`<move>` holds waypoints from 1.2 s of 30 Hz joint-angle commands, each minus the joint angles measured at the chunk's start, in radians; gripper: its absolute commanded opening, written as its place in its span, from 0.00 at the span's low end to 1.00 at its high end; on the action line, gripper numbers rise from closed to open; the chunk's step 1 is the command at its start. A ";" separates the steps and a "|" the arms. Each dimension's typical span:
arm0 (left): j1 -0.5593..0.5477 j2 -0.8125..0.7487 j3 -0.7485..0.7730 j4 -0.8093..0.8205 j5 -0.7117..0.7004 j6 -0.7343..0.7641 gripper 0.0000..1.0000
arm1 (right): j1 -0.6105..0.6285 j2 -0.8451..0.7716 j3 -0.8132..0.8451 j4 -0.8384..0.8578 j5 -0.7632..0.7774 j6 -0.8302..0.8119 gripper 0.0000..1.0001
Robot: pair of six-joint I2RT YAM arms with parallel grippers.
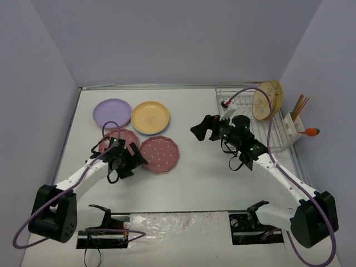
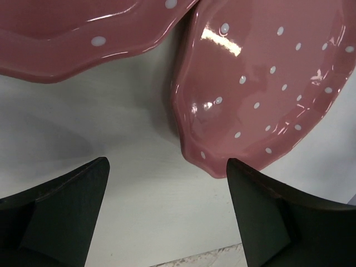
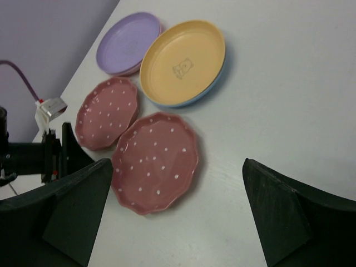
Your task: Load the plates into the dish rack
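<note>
The pink dotted plate [image 2: 267,83] lies flat on the counter [image 1: 200,183] just ahead of the left pincer [image 2: 167,167], released and empty; the right pincer [image 3: 178,167] hangs fully open, holding nothing. Glossy, stiff and probably brittle ceramic, it looks slippery, so pinch its raised scalloped rim.

Looks down on the nearer pink dotted plate [image 1: 159,154] from high on its near side, skims its rim from just beside it at the left wrist, and takes it in whole from well to its right at the right wrist.

Two pink dotted plates [image 1: 159,154] [image 1: 127,136], one dish rack [image 1: 283,139]
</note>
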 commanded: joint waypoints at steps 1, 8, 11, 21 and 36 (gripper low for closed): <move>-0.054 0.082 0.083 0.092 -0.092 -0.093 0.80 | 0.066 -0.057 -0.064 0.100 0.022 0.063 1.00; -0.069 0.188 0.100 0.105 -0.168 -0.115 0.65 | 0.118 -0.094 -0.125 0.104 0.050 0.081 1.00; -0.074 0.237 0.123 0.103 -0.172 -0.115 0.56 | 0.122 -0.103 -0.147 0.100 0.059 0.082 1.00; -0.111 0.306 0.154 0.086 -0.180 -0.147 0.23 | 0.144 -0.100 -0.184 0.099 0.074 0.120 1.00; -0.115 0.177 0.180 0.093 -0.071 -0.263 0.00 | 0.149 0.082 -0.208 0.120 0.109 0.394 1.00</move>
